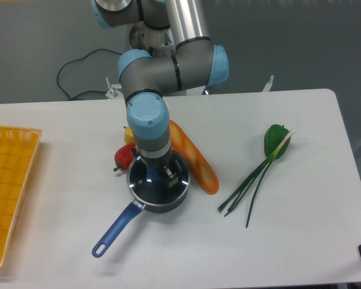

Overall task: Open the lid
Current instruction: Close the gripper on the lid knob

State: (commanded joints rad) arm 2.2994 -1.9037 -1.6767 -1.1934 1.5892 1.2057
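The lid (143,181), clear glass with a thin metal rim, lies on the dark blue saucepan (168,203) at the table's middle left. The pan's long blue handle (115,230) points toward the front left. My gripper (160,175) comes straight down onto the lid's centre. Its fingers (169,175) stand close together around the knob, which they hide. The lid looks seated on the pan, with no gap showing.
An orange bread loaf (195,158) lies against the pan's right side. A red fruit (124,156) and a yellow item (128,135) sit behind its left. A green pepper (275,139) and green onions (253,180) lie to the right. A yellow basket (9,180) stands at the left edge.
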